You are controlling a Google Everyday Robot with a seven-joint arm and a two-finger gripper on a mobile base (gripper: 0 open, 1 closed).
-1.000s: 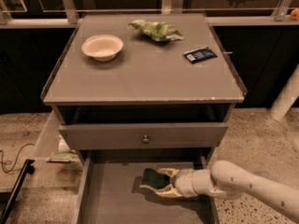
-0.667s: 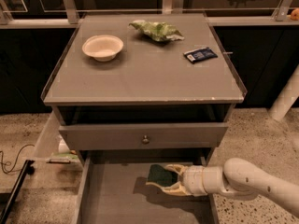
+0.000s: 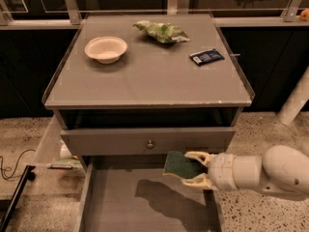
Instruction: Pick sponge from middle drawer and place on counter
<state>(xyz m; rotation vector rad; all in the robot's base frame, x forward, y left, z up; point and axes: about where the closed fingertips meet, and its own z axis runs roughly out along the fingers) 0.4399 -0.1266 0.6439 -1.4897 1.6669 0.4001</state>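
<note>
We see the end effector (image 3: 197, 168) at near right, grasping the sponge (image 3: 179, 164), green face up, above the floor of the open middle drawer (image 3: 120, 208). Just behind is a knobbed drawer front (image 3: 111, 141). The surface (image 3: 154, 81) farther back carries a bowl (image 3: 105, 48), a wrapper (image 3: 161, 31) and a packet (image 3: 206, 56).

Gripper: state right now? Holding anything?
Gripper: closed on the sponge, held above the open drawer, at its right side.

No legible text or labels, jaws gripping sponge (image 3: 181, 164) over middle drawer (image 3: 111, 207)
</note>
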